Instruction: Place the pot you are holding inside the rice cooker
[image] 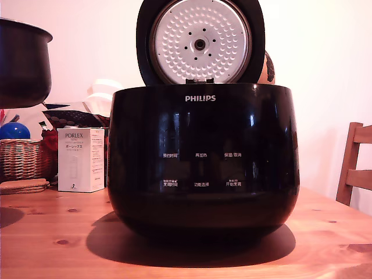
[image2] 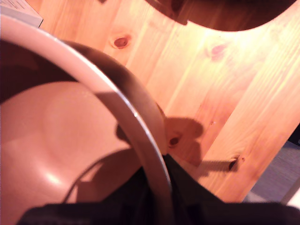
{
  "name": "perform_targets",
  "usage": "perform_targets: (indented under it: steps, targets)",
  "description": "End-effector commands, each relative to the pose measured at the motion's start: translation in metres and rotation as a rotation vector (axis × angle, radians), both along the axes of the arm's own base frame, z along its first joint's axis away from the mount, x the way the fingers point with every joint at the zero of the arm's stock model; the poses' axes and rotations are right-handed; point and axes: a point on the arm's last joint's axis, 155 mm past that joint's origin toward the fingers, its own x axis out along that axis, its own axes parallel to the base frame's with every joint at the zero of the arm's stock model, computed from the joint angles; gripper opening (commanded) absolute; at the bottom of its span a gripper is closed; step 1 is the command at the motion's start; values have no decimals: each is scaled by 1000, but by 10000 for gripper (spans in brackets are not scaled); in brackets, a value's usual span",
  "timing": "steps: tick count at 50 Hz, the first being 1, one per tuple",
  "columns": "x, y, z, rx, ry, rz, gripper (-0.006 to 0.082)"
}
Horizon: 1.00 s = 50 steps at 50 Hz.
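Where knotty pine table [image: 52, 232] spreads | white wall [image: 87, 40] | wooden chair [image: 356, 165]

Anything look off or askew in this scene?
Nothing stands out. The rice cooker sits upright on the table, lid open. The pot hangs level in the air at the exterior view's left, clear of the cooker. No spills or damage visible.

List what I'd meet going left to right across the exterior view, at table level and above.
Pot held up at the left edge → wicker basket → white PORLEX box → rice cooker, lid open → wooden chair at the right edge. The hand is not visible in this view.
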Motion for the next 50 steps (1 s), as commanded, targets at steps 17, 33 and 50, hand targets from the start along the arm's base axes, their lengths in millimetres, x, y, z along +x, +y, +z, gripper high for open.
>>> perform_targets:
  steps: [17,33,50]
  targets:
    - [6,-3,17,-22,-76,-2,-21]
    - [-5,-54,21,-217,-41,-86,-21]
    - [-21,-111,38,-322,-63,-265,-21]
